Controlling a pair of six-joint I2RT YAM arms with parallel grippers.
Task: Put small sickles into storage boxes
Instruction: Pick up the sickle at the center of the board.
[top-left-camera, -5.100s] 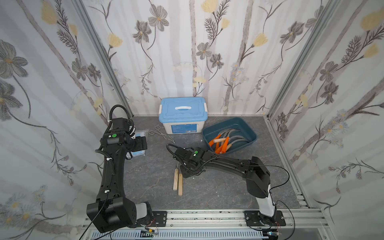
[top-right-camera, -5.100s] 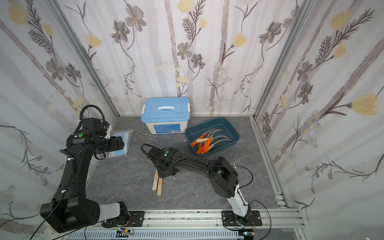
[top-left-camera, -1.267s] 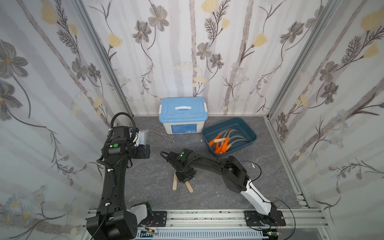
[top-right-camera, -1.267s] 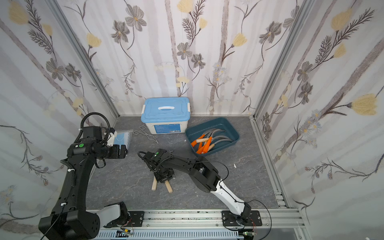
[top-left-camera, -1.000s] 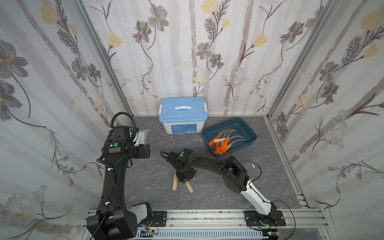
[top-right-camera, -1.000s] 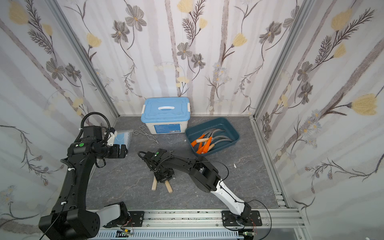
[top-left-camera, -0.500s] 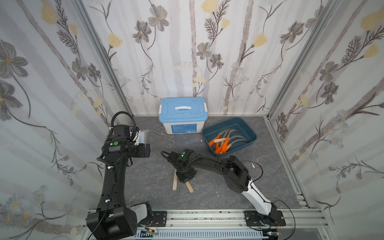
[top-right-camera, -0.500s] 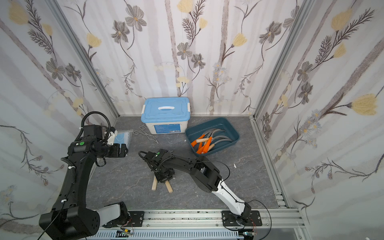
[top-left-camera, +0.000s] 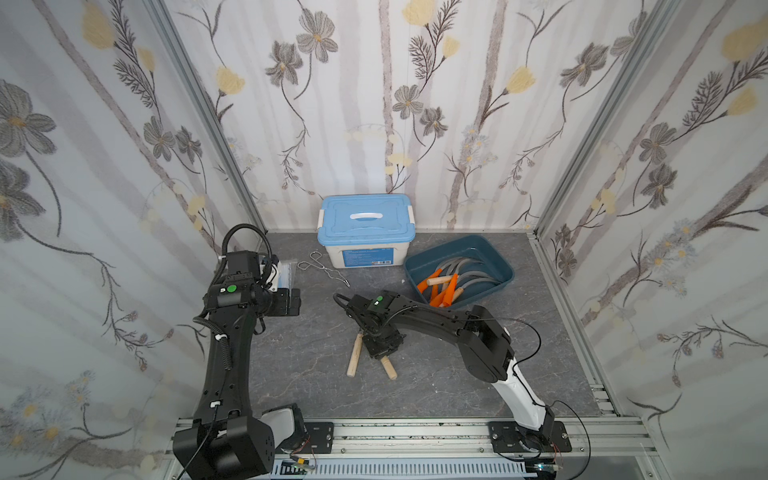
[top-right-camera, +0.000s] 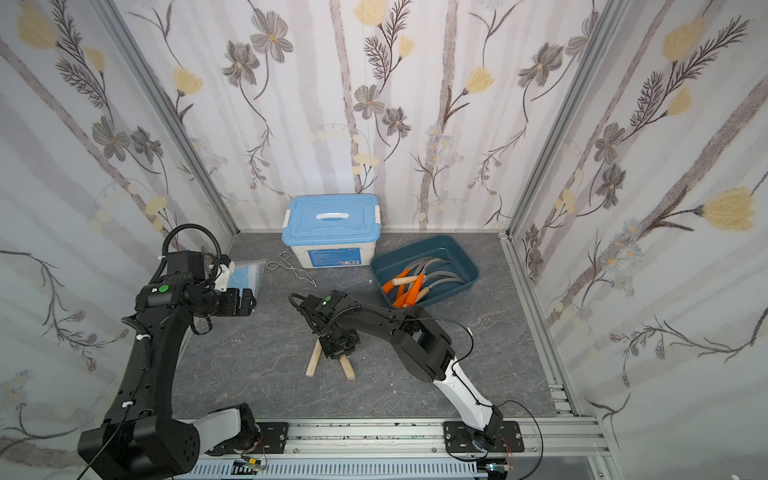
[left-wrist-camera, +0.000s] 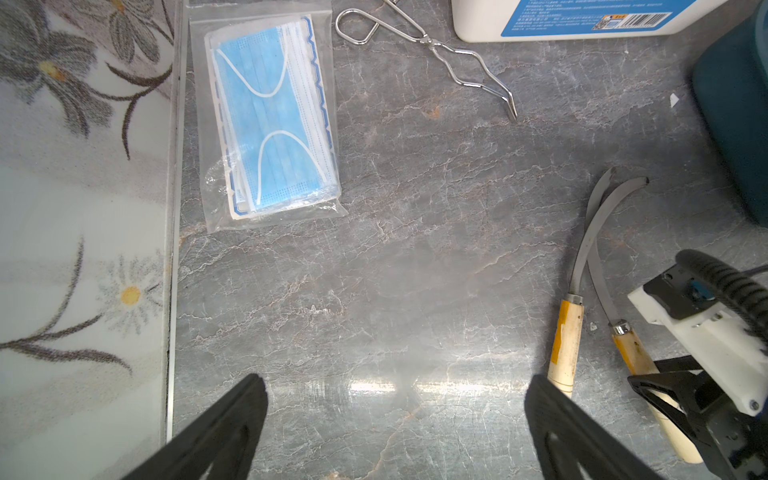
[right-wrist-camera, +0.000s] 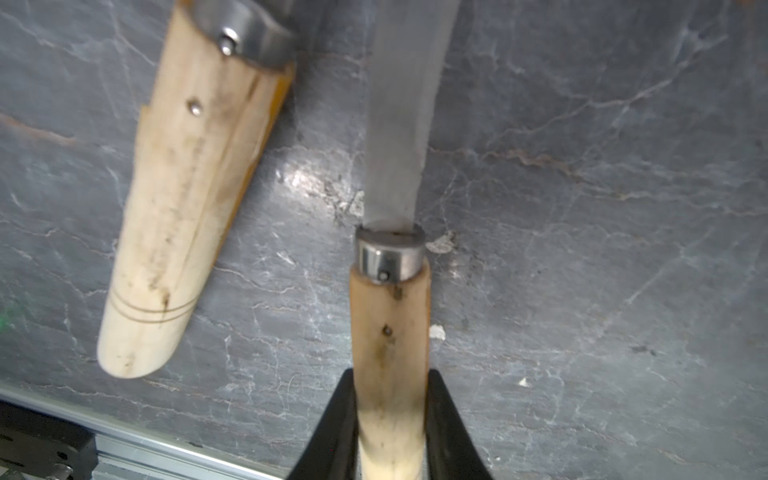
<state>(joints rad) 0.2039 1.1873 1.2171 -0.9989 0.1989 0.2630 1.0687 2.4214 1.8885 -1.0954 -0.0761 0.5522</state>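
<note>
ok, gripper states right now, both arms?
Left gripper: open, empty.
Right gripper: shut on a wooden-handled sickle.

You log both arms as black: left arm (top-left-camera: 226, 345) and right arm (top-left-camera: 432, 322) each carry a green dot (top-left-camera: 228, 288) and a looped ribbed cable (top-left-camera: 243, 226). The right arm's lower link (top-left-camera: 517, 395) is white. The right gripper (right-wrist-camera: 390, 374) has black tapered fingers (right-wrist-camera: 343, 415).
</note>
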